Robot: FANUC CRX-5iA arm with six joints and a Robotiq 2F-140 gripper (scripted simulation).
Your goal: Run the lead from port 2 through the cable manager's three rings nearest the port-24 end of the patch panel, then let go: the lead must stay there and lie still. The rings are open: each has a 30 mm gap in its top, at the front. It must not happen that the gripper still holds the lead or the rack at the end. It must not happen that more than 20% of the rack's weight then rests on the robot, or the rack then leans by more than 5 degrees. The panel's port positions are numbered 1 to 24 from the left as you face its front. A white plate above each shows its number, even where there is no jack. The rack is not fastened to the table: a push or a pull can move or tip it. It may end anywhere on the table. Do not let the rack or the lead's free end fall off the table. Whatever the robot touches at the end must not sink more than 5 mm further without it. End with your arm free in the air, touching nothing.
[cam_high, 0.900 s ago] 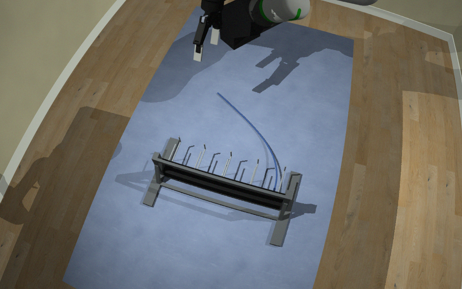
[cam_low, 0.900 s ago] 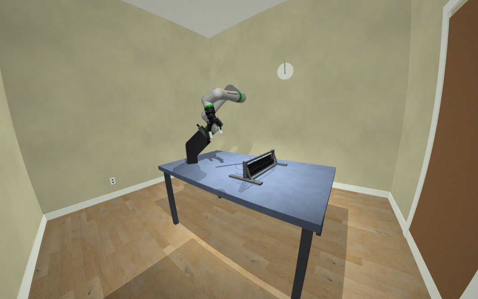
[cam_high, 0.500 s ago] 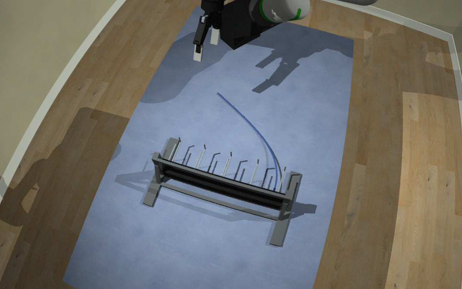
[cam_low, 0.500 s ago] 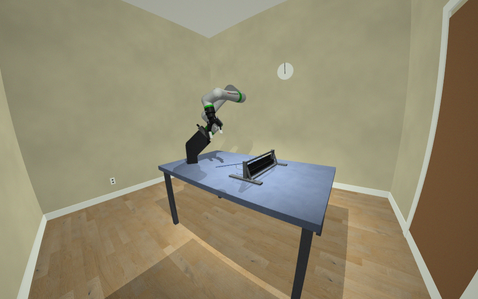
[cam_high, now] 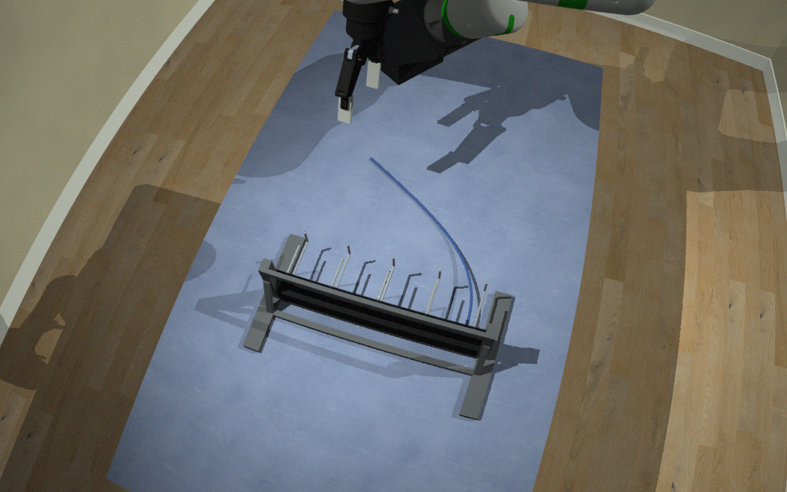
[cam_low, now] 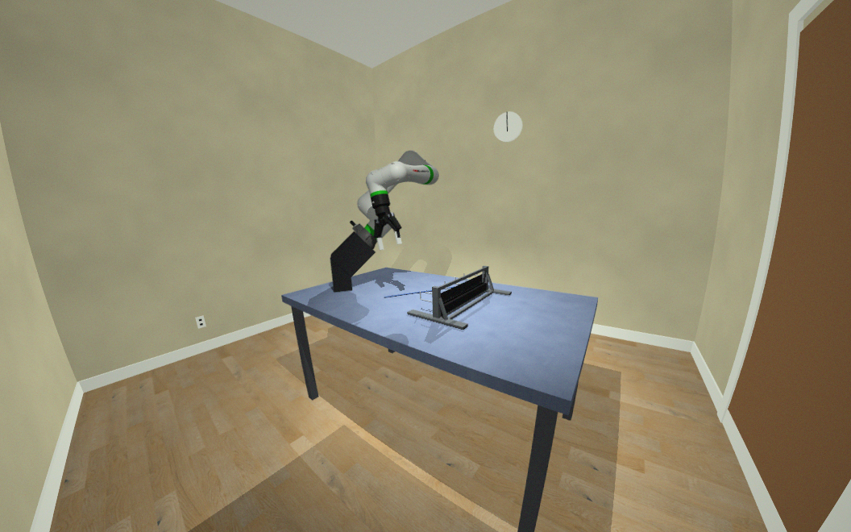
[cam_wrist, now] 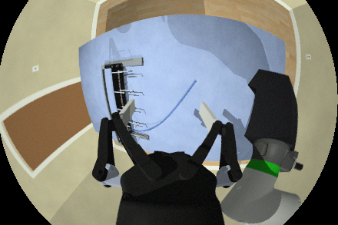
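The grey rack (cam_high: 378,305) with the patch panel stands on the blue table top, and its row of open rings (cam_high: 384,271) points toward the robot base. The blue lead (cam_high: 430,210) leaves the rack at its right end in the top view and curves across the table. Its free end (cam_high: 372,159) lies flat, apart from the rings at the left end (cam_high: 308,253). My gripper (cam_high: 358,95) hangs high above the table near the base, open and empty, far from the lead. The wrist view shows the gripper's fingers spread, with the lead (cam_wrist: 177,106) and the rack (cam_wrist: 123,94) far below.
The black robot base block (cam_high: 408,48) stands at the table's far end and also shows in the exterior view (cam_low: 350,263). The rack (cam_low: 462,297) sits well inside the table's edges, with wood floor below all round.
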